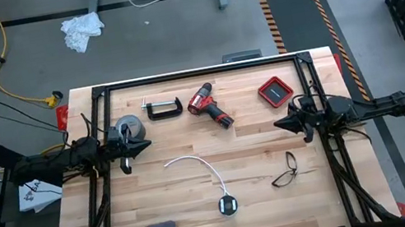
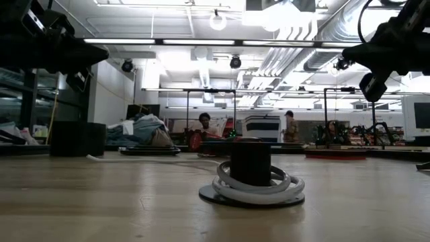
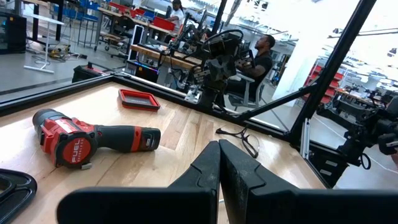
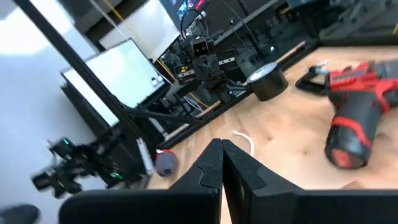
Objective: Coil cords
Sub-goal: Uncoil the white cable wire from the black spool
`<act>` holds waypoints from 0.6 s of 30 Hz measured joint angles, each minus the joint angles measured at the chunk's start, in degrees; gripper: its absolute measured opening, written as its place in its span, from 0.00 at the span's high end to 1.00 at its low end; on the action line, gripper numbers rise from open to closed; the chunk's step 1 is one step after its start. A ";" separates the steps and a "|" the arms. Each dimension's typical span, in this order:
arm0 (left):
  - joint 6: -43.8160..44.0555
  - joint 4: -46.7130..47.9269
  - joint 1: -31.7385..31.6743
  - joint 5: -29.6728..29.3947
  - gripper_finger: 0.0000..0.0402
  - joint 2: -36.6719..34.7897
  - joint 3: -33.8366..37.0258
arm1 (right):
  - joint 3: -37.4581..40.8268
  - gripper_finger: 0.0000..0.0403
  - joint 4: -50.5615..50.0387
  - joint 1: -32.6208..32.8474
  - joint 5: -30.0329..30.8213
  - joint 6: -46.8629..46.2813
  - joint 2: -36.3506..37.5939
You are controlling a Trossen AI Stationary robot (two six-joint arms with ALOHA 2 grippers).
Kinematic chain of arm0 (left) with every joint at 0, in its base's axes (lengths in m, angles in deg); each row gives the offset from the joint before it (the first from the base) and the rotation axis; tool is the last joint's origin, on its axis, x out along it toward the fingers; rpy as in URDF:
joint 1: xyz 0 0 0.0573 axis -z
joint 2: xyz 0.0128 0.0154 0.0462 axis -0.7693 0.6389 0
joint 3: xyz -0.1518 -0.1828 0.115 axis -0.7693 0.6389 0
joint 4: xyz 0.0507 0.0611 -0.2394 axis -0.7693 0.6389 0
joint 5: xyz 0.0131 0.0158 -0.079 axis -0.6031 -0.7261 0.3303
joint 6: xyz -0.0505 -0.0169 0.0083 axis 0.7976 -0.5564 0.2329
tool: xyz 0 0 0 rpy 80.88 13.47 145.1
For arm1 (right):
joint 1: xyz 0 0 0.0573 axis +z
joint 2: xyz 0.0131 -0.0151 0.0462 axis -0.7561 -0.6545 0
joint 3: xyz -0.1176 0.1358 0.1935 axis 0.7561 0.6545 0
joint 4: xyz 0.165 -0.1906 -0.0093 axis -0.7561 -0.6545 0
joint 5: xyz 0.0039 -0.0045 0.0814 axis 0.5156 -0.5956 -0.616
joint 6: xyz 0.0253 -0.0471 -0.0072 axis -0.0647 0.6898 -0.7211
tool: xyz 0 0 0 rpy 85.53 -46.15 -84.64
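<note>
White cable (image 1: 197, 164) lay partly coiled on the wooden table (image 1: 265, 186), curving from mid-table down to its round black disc (image 1: 228, 205) near the front edge. The red drill (image 3: 81, 142) read "FUEL" on its side. Left gripper (image 1: 124, 154) and right gripper (image 1: 294, 120) hovered at opposite sides, fingers pressed together, holding nothing, both well apart from the cable between them.
</note>
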 joint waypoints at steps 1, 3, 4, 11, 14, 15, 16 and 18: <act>0.00 0.00 0.00 -0.01 1.00 0.00 0.02 | -0.02 1.00 1.72 -0.04 0.01 -2.42 -0.06; 0.00 0.00 0.00 -0.01 1.00 0.00 0.00 | -0.01 1.00 8.67 -0.27 0.03 -5.47 -0.12; 0.01 0.00 0.00 0.00 1.00 0.00 0.01 | 0.00 1.00 13.37 -0.42 0.03 -6.03 -0.47; -0.01 0.00 0.00 -0.02 1.00 0.00 0.02 | -7.06 1.00 17.53 -1.31 3.16 1.67 -12.98; -0.02 0.00 0.00 0.00 1.00 0.00 0.00 | -11.17 1.00 17.10 -2.14 2.53 3.42 -22.25; 0.01 0.00 0.00 0.01 1.00 0.00 0.00 | -12.90 1.00 17.13 -2.45 2.34 2.21 -25.43; 0.01 0.00 0.00 -0.02 1.00 0.00 0.01 | -14.63 1.00 17.19 -2.77 2.33 0.78 -28.43; -0.02 0.00 0.00 -0.01 1.00 0.00 0.02 | -18.53 1.00 17.31 -3.32 2.28 -0.94 -34.34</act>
